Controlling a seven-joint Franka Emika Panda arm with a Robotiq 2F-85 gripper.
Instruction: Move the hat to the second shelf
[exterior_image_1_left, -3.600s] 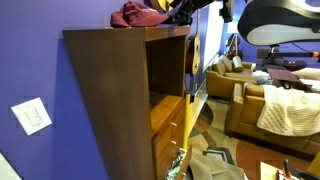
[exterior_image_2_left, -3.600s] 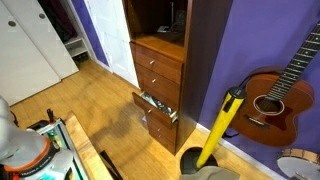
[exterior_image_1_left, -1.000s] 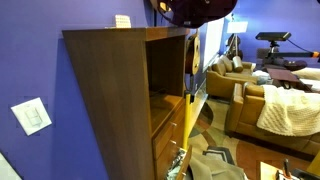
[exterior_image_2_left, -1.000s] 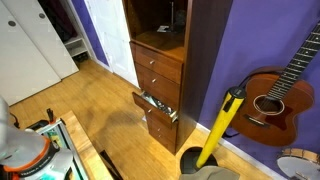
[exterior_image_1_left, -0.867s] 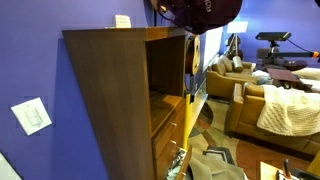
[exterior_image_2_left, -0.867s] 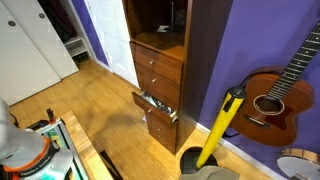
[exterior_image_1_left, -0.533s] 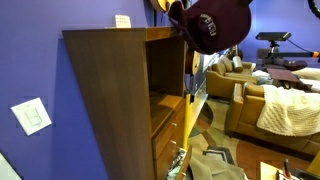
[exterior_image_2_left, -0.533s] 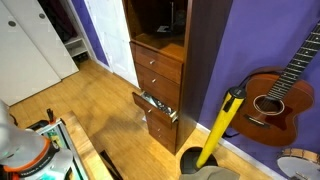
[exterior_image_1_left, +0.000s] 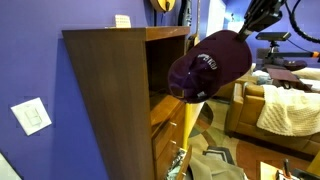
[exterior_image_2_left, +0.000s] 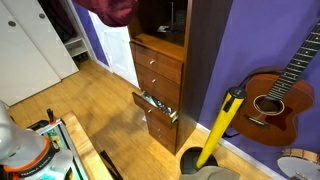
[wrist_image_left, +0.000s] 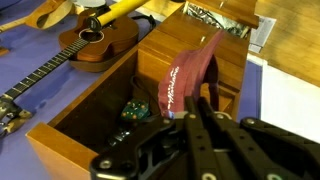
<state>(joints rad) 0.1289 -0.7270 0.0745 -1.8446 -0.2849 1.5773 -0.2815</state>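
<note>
Our black metal gripper (wrist_image_left: 190, 113) pinches the soft dark-red cap (exterior_image_1_left: 208, 65). The cap hangs in the air just outside the tall brown wooden bookcase (exterior_image_1_left: 110, 90), crown toward it. The light brown shelf board (exterior_image_1_left: 166, 112) sits lower and deeper in, so we think the cap must go down and in.

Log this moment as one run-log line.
phase: carry | gripper: shut on hat | hat: hanging in air by bookcase front | second shelf: hat not on it yet
</note>
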